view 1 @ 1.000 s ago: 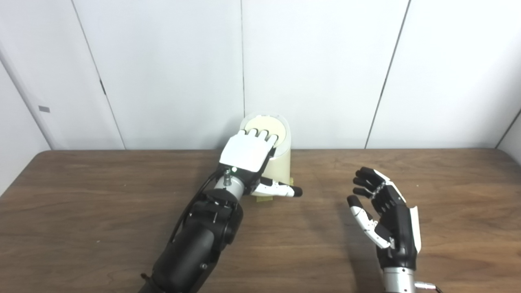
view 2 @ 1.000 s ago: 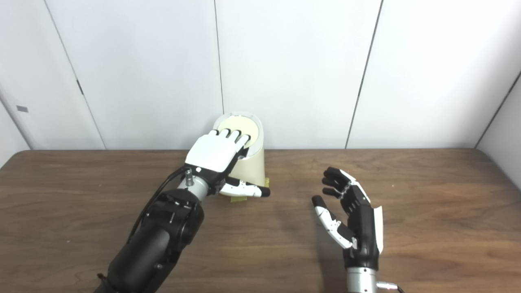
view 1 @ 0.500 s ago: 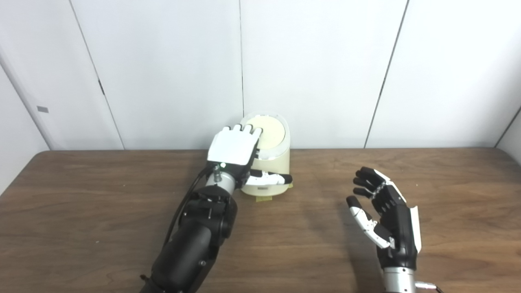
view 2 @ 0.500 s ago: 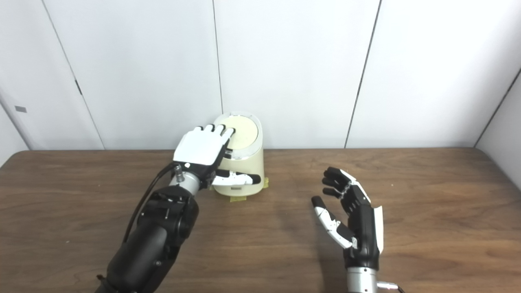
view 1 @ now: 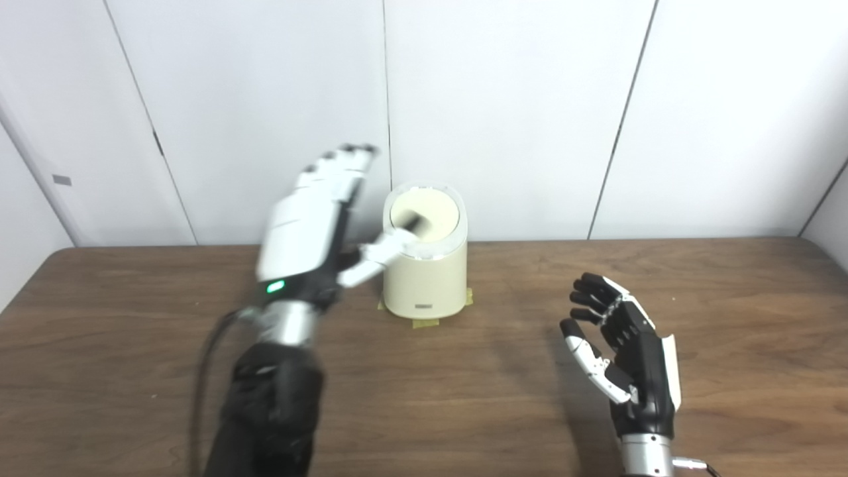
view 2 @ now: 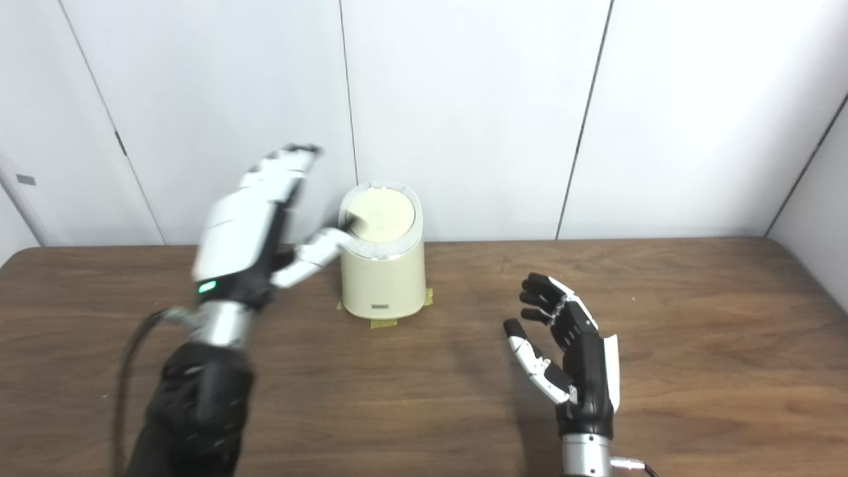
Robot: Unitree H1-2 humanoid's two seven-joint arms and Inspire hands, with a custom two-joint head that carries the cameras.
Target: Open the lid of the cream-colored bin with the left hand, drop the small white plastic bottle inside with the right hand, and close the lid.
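In the left eye view, my left hand [view 1: 305, 225] has lifted off the lid [view 1: 424, 215] and now hangs spread, empty and blurred, left of the cream-colored bin [view 1: 425, 258]. The lid lies shut, so I judge the closing done.

In the right eye view, the bin stands at the tabletop's [view 2: 662, 285] far edge, smooth and taped down. My right hand [view 2: 570, 361] is open and holds nothing; no bottle shows.
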